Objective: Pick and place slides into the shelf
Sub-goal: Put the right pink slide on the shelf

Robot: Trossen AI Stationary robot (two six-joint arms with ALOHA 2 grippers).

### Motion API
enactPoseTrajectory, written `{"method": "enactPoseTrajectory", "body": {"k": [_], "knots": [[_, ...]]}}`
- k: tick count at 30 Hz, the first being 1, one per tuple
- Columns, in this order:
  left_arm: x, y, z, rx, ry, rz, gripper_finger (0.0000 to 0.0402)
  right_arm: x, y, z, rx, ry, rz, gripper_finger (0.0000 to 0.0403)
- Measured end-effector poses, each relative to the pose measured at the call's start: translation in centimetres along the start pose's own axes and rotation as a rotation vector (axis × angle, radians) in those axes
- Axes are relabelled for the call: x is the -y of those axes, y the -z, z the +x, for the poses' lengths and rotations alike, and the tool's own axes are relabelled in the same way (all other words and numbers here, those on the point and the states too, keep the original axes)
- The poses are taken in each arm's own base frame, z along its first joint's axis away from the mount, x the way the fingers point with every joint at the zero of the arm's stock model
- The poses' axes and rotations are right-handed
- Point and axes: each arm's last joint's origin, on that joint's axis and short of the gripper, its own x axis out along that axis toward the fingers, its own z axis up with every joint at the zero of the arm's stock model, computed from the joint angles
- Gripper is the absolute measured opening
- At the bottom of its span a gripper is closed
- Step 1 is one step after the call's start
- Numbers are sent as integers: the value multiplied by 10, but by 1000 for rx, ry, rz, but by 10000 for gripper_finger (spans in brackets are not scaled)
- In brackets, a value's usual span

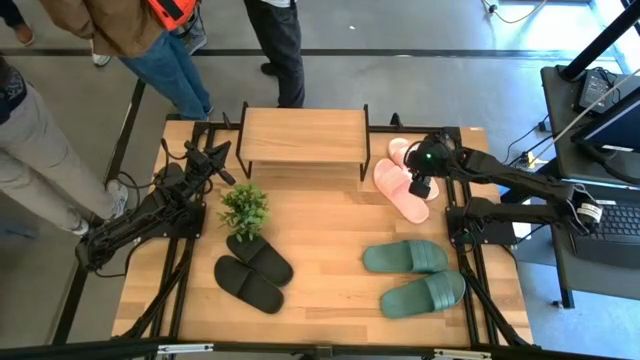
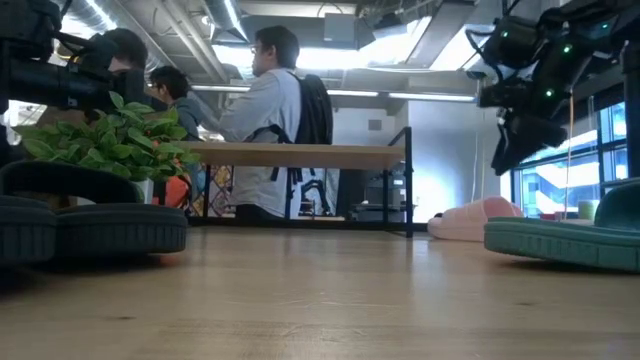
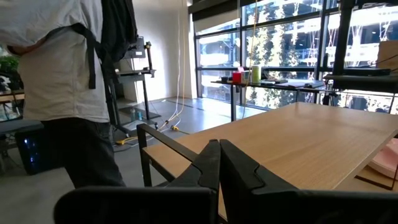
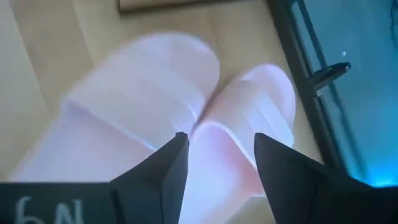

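Observation:
The pale pink slides (image 1: 400, 185) lie flat on the table right of the shelf (image 1: 304, 137); they also show in the right wrist view (image 4: 186, 118). My right gripper (image 1: 421, 186) hangs above them, open, its fingers (image 4: 174, 165) over the pair without touching. The sage green slides (image 1: 415, 272) lie near the front right, the black slides (image 1: 253, 270) at the front left. My left gripper (image 1: 222, 168) is shut and empty, left of the shelf, pointing at the shelf's top board (image 3: 311, 143).
A small potted plant (image 1: 244, 208) stands between the shelf and the black slides. People stand beyond the table's far and left edges (image 1: 170, 40). Black frame rails (image 1: 470, 250) run along the table's sides.

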Motion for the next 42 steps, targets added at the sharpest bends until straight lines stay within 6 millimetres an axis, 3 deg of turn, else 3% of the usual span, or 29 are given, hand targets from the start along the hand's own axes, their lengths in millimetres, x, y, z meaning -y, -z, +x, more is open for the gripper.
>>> {"method": "enactPoseTrajectory", "body": {"k": [8,18,25,35,42], "knots": [[0,0,0,0,0,0,0,0,-1,16,-83,21,-227,184],[0,0,0,-1,0,0,0,3,-7,40,-209,150,-243,184],[0,1,0,-9,1,2,0,1,-5,55,-279,128,-255,184],[0,1,0,-9,1,2,0,18,3,70,-336,151,-174,182],[0,1,0,-9,1,2,0,29,6,73,-328,178,-118,158]]}}
